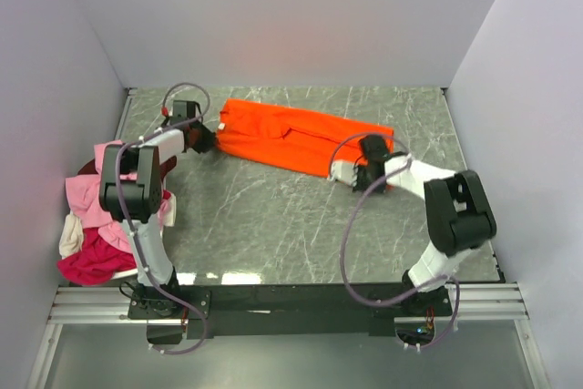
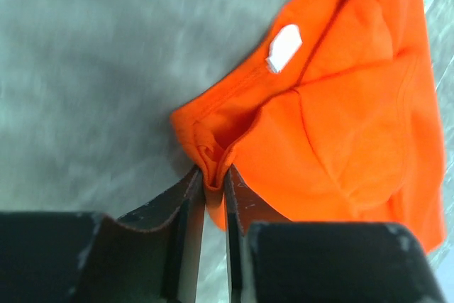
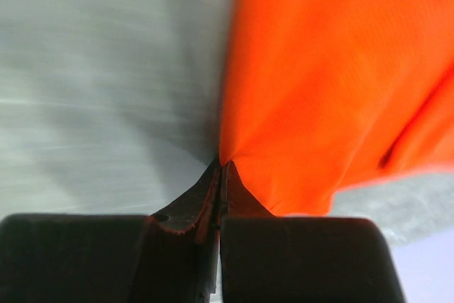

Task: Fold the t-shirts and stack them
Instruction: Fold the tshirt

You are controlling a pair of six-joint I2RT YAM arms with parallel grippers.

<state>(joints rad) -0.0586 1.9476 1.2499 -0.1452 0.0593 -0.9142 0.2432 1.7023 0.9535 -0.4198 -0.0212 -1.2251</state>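
Near left edge of grey marbled table (image 1: pixel 273 225): t-shirt heap (image 1: pixel 91 220), pink, magenta and cream, soft, rumpled. Mid-table right: right gripper (image 3: pixel 221 167) pinched tight on edge of orange t-shirt (image 1: pixel 296 134). Farther left: left gripper (image 2: pixel 215 177) clamped on puckered fold at collar end. Orange cloth lies as long narrow creased band at far side of table; white neck label (image 2: pixel 284 47) showing.

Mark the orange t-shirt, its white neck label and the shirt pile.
orange t-shirt (image 1: pixel 301 138): top external view, middle of the cloth.
white neck label (image 2: pixel 284 47): left wrist view, centre of the tag.
shirt pile (image 1: pixel 82 202): top external view, light pink shirt.
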